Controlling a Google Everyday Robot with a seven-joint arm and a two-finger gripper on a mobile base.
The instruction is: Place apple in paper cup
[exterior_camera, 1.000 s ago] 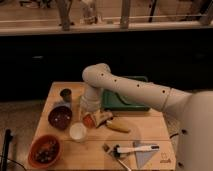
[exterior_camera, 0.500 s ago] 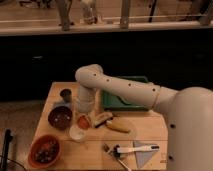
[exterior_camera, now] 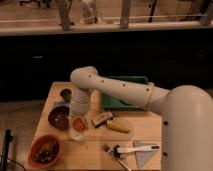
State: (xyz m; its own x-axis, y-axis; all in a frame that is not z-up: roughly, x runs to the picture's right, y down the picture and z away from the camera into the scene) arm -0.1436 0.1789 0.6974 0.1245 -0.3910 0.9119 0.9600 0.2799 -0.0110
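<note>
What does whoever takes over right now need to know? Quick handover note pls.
Gripper: down at the table's left-centre, directly above the paper cup; fingers closed.
Apple: above the paper cup, held at the gripper's tip. It has not been let go yet.
Nearby: dark bowl to the left, yellow banana-like item to the right.
Done: apple brought to the cup.
Left: get it into the cup, release, lift the arm away.
</note>
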